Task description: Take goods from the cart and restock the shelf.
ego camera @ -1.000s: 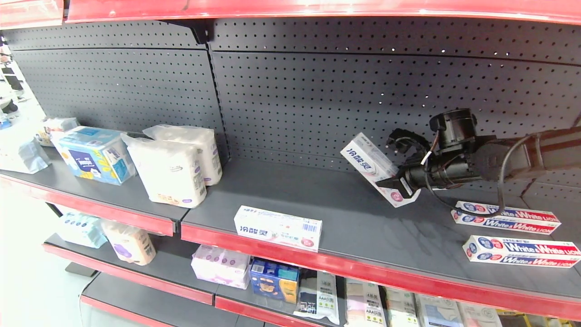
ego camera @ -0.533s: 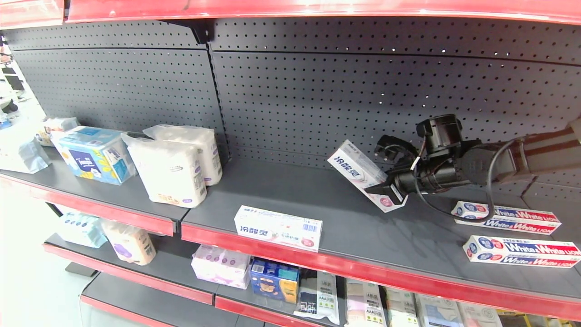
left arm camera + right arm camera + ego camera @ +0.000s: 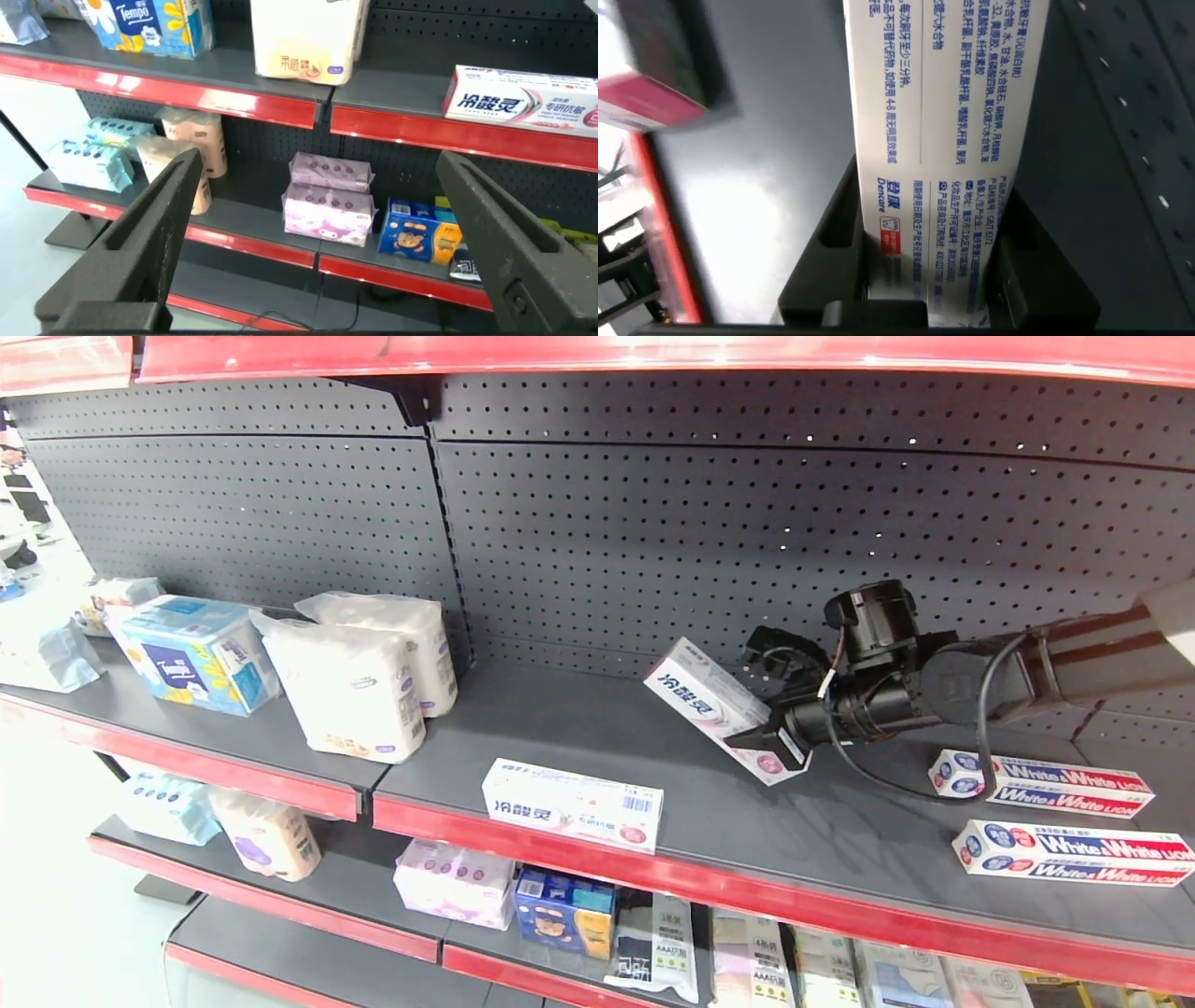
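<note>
Right jaws: pinching one end of the held toothpaste box [image 3: 714, 705], with one pad [image 3: 831, 243] on each broad face. The side between the jaws is in plain view, so the print there can be read.

Held toothpaste box: tilted, free end up and to the left. It sits above the middle shelf [image 3: 579, 728], right of centre and near the pegboard back panel [image 3: 653, 541]. Whether its low corner touches the shelf cannot be told.

Left jaws: spread wide and holding nothing, low in front of the lower shelves. Purple packs [image 3: 327, 201] show in the gap.

A matching box [image 3: 571, 805] lies flat at the near edge of the shelf, left of the held one and well apart from it.

Two blue-and-white boxes [image 3: 1041, 782] lie flat at the right; the arm's cable crosses the far one's left end.

Tissue packs [image 3: 350, 686] stand at the left.

Goods on the shelf below are cut off at the lower edge and hard to identify.
</note>
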You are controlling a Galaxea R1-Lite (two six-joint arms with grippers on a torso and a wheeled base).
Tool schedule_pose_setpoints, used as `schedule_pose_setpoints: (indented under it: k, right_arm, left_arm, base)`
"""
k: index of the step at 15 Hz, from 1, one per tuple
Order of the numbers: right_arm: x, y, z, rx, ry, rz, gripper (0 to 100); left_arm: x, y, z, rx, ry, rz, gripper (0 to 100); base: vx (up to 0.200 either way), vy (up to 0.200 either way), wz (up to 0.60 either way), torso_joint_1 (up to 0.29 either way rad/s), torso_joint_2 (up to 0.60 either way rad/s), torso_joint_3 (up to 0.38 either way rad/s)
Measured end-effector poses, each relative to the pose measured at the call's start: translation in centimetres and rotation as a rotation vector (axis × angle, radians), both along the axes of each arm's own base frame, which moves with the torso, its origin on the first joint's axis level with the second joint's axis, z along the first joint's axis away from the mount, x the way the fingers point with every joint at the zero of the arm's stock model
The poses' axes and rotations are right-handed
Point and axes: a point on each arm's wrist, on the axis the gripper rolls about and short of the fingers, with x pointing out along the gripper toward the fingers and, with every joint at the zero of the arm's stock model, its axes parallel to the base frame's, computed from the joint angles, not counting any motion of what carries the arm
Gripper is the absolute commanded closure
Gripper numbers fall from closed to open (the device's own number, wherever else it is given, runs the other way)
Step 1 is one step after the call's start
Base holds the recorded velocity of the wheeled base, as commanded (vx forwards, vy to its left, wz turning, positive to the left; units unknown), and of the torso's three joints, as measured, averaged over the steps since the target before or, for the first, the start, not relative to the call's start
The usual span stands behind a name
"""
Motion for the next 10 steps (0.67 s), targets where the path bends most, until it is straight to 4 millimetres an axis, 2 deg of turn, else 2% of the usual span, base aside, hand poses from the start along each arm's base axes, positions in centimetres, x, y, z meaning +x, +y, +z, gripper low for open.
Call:
schedule_pose_setpoints:
  k: [10]
  right_arm:
    - [0.5, 2.8, -0.3, -0.001, -0.020, 0.052, 100]
  left_arm:
    - [0.0, 0.0, 0.0, 0.000, 0.000, 0.000, 0]
  base:
    - [0.000, 0.000, 0.00, 0.000, 0.00, 0.000]
